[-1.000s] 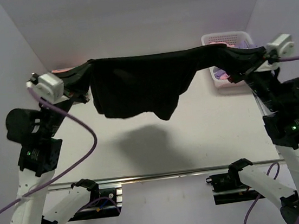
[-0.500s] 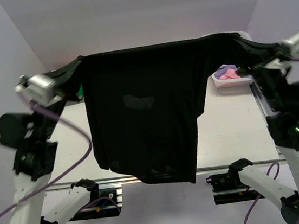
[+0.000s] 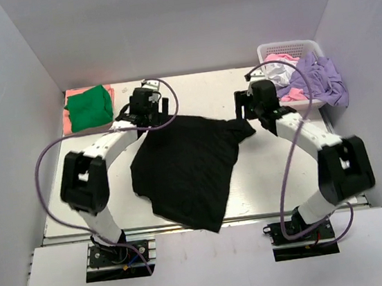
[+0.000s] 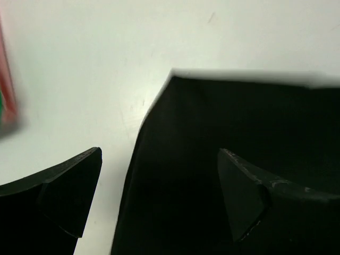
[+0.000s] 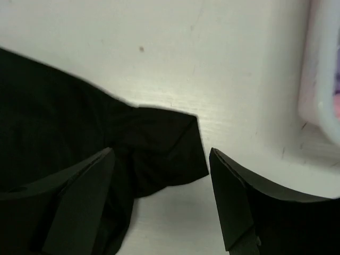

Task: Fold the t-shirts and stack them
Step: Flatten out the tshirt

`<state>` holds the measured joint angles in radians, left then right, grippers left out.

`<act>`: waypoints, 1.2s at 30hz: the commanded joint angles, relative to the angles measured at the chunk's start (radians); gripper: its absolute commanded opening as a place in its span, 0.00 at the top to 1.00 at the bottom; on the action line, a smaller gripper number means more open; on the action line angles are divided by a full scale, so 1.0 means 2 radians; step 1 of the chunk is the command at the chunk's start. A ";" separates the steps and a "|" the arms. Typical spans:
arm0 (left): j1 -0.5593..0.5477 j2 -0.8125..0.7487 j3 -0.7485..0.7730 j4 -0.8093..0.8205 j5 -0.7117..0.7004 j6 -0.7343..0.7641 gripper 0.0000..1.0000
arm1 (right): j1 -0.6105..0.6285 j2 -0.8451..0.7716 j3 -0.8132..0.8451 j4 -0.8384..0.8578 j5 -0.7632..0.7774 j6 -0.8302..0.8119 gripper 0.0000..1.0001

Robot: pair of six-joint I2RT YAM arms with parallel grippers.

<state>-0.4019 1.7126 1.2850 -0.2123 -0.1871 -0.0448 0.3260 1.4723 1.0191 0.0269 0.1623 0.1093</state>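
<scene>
The black t-shirt point(image 3: 187, 171) lies spread and rumpled in the middle of the table point(image 3: 285, 173). The left gripper point(image 4: 159, 159) and right gripper point(image 5: 162, 154) hover with jaws apart over its far corners. The cloth is probably light and limp, best pinched at the shoulders or hem.

The table point(image 3: 261, 176) is viewed from high above. The black shirt point(image 3: 187, 171) is shared, seen closely just below each wrist's fingers point(image 4: 58, 196).

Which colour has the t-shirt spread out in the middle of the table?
The t-shirt is plain black; the top external view shows it best.
</scene>
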 commanded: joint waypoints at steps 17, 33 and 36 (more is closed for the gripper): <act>-0.005 -0.114 -0.119 -0.075 0.097 -0.146 0.00 | -0.006 0.056 0.068 -0.070 -0.063 0.023 0.10; 0.002 -0.069 -0.245 -0.041 0.121 -0.203 0.00 | -0.013 0.127 0.064 -0.066 -0.087 0.045 0.10; 0.023 0.025 -0.153 -0.049 0.070 -0.164 0.00 | -0.017 0.115 0.042 -0.071 -0.053 0.048 0.10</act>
<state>-0.3950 1.5986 0.8562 -0.2825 0.0628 -0.4339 0.3058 1.7485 1.1351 -0.1253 -0.0086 0.1848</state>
